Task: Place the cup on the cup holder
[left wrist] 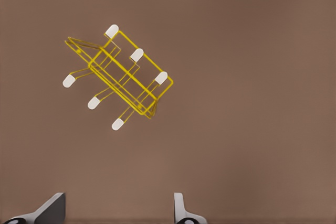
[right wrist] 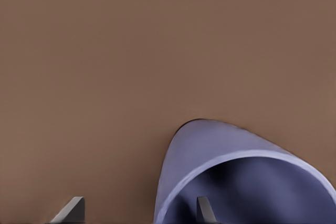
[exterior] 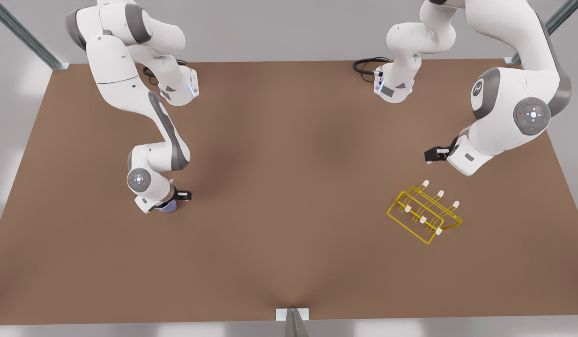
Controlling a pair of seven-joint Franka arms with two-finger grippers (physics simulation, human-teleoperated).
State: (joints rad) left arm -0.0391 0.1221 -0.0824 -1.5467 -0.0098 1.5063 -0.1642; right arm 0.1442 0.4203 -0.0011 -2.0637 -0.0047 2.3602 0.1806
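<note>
Now the right hand is down at the cup on the front view's left side of the tabletop. From its wrist view one finger stands inside the cup's mouth and the other outside, well apart, so the hand is spread with nothing pinched yet; whether the inner finger touches the wall I cannot tell. The cup stands upright, its mouth towards the wrist camera. Most of it is hidden under the wrist in the front view.

Over on the front view's right, the left hand hovers spread near the holder and waits. Cup and holder are well apart, so the carry runs across the tabletop towards the white-tipped pegs.
</note>
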